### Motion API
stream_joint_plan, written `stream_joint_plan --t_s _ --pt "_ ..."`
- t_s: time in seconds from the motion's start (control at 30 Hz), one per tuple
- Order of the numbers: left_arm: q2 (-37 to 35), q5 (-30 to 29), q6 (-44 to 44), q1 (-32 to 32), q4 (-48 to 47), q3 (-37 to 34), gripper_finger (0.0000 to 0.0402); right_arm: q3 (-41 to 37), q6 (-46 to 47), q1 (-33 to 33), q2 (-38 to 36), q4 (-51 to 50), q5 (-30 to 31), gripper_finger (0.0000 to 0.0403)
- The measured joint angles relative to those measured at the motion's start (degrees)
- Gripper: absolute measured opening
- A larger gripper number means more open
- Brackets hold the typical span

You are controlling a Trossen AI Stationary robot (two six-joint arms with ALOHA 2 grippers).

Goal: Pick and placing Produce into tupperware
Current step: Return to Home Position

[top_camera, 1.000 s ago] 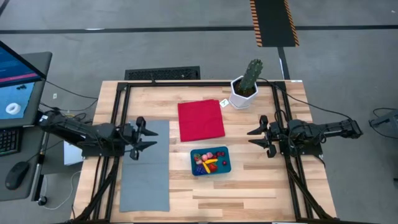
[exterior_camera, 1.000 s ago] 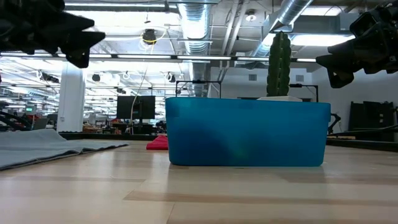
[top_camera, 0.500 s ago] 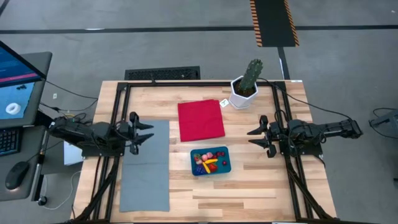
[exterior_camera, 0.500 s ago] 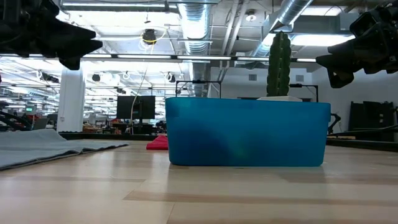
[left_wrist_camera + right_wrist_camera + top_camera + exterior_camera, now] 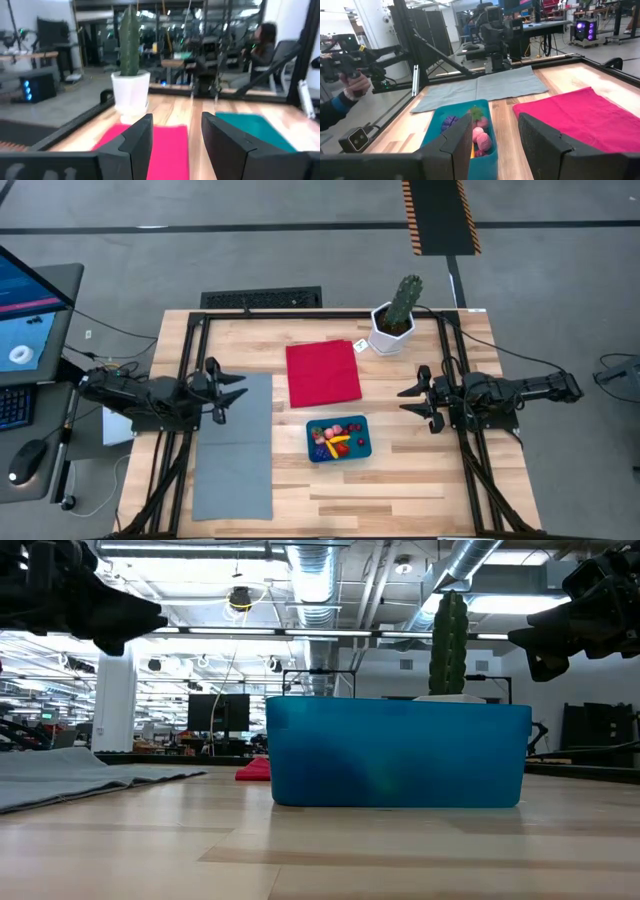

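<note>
"Right of the mat (image 5: 233, 460), near the middle of the table (image 5: 400, 480), the tub (image 5: 369, 442) holds all the produce (image 5: 337, 437) I can see. What could spoil that?"

"Mostly the arms. The right gripper (image 5: 407, 402) hangs above the table, right of the tub and apart from it, fingers part open, empty. A low sweep leftward would shove that light tub or tip it."

"And the left gripper (image 5: 236, 391)?"

"Part open and empty too, raised over the mat's far end. If it dropped there, it might snag the mat and drag it. The cactus (image 5: 398, 315), beyond the right arm, could topple if that arm swung far."
</note>
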Motion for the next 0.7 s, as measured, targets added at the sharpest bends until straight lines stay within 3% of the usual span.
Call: stream_joint_plan --t_s 0.13,0.27,0.43,0.6,0.7 --pt "0.2 -0.7 -0.8 0.0 -1.2 0.0 0.0158 0.0 -0.1 0.0 0.0 0.0 0.0 0.0182" --pt "0.3 -2.2 5.5 0.0 -1.2 0.0 0.0158 0.0 -6.0 -0.2 0.0 0.5 0.0 0.0182" --pt "2.5 0.6 4.9 0.2 -1.4 0.0 0.0158 0.0 -10.7 -0.4 0.0 2.0 0.4 0.0182" --pt "4.2 -1.5 3.5 4.3 -1.4 0.0 0.0158 0.0 -13.0 -6.0 0.0 2.1 4.8 0.0182" --pt "4.1 5.9 3.6 8.5 -1.6 -0.1 0.0158 0.0 -13.4 -11.8 0.0 2.2 -2.7 0.0182"
